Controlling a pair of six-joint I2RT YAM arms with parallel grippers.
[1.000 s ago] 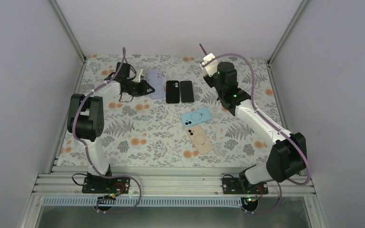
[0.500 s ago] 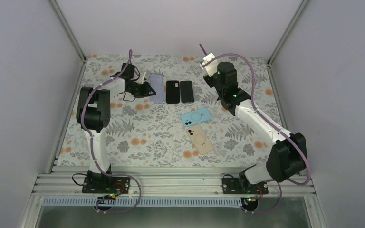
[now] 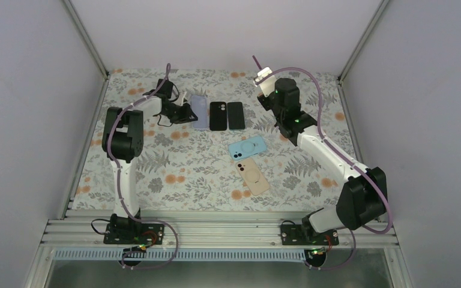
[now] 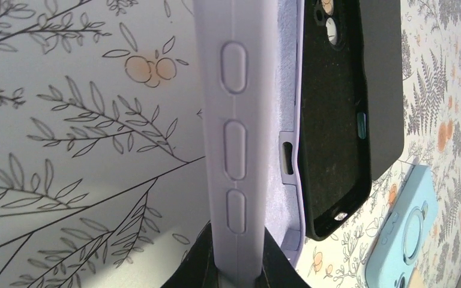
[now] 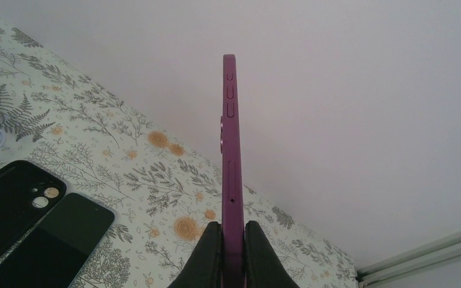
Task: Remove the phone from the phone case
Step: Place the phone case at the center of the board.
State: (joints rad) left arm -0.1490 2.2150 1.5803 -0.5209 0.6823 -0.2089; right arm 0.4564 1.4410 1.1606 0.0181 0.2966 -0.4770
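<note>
Top external view: left arm, elbow bent up, reaches far-left; its left gripper (image 3: 184, 112) clamps the lilac phone case (image 3: 200, 112), just beside a black case (image 3: 218, 115). Farther back, the right gripper (image 5: 233, 255) pinches the purple phone (image 5: 230, 150) edge-on.

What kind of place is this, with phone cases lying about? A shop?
Probably a robot test booth, not a shop: plain white walls enclose a flowered table, and a left arm and a right arm are bolted to a metal rail at its near edge.
</note>
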